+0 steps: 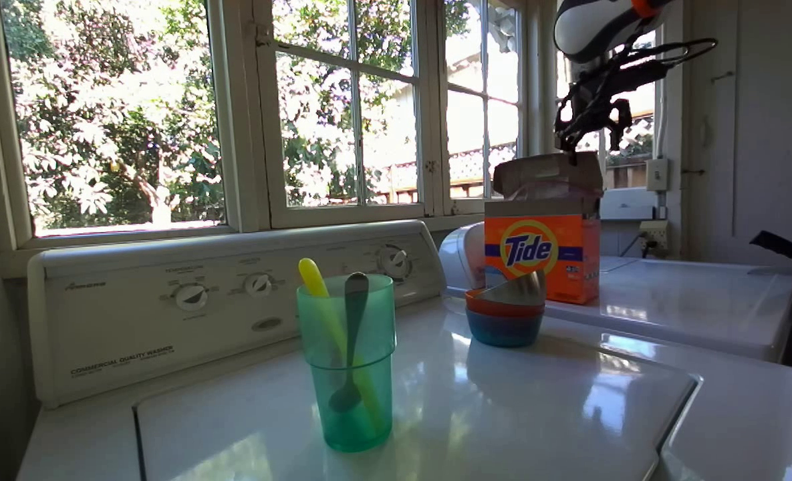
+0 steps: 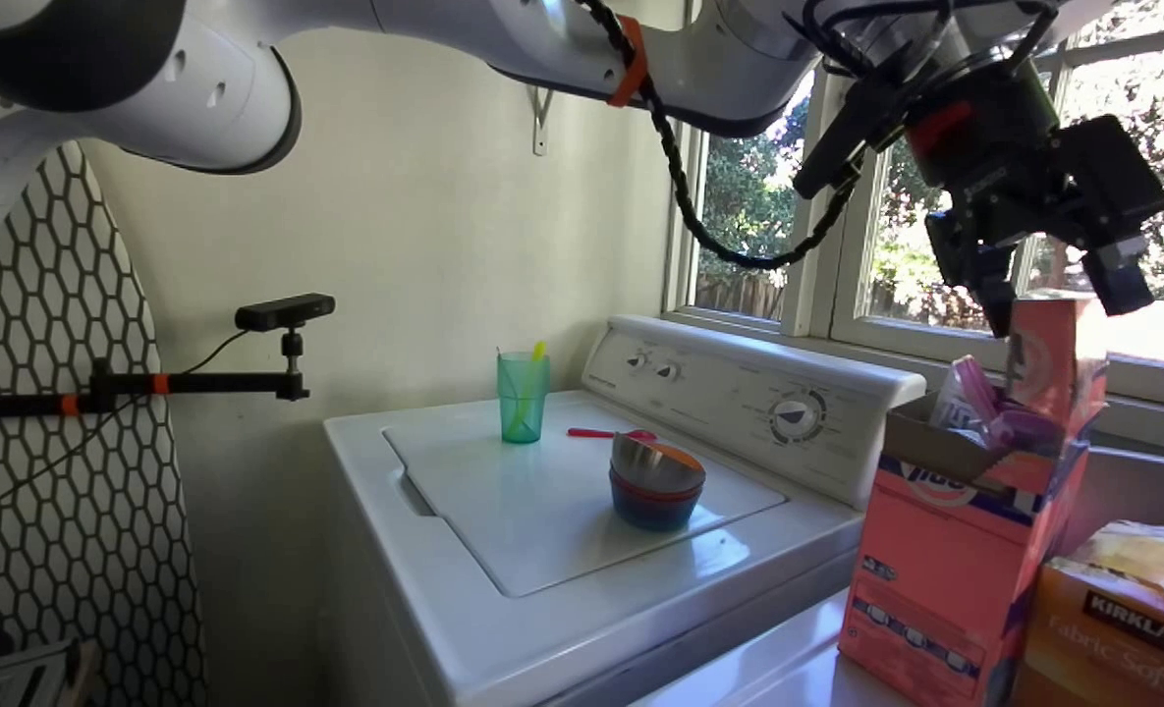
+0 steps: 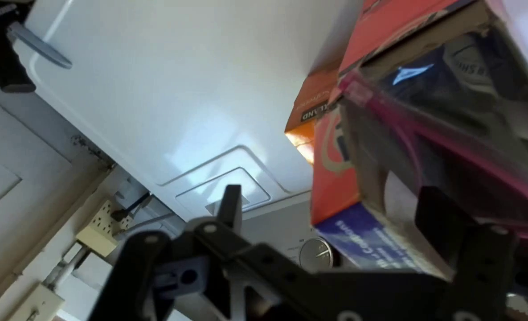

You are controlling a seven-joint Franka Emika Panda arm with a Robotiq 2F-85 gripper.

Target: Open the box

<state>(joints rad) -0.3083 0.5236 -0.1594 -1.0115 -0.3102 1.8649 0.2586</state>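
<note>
The orange Tide box (image 1: 573,230) stands upright on the white machine behind the bowls; in an exterior view (image 2: 920,579) its side looks pinkish. Its top is open. Its lid flap (image 2: 1043,358) stands raised along one edge, with a blue band showing in the wrist view (image 3: 357,236). A clear bag with a pink zip (image 3: 428,129) is inside the box. My gripper (image 3: 333,194) is open just above the flap, pointing down, also seen in both exterior views (image 1: 594,145) (image 2: 1063,306). The flap lies between the fingers, one on its inner side and one outside. Contact cannot be told.
Stacked bowls (image 1: 506,327) and a green cup with utensils (image 1: 377,321) stand on the washer (image 2: 542,511). A red spoon (image 2: 593,433) lies there. A Kirkland box (image 2: 1112,638) stands beside the Tide box. Windows (image 1: 349,133) are close behind. A black-handled clamp (image 3: 10,58) sits on the machine's edge.
</note>
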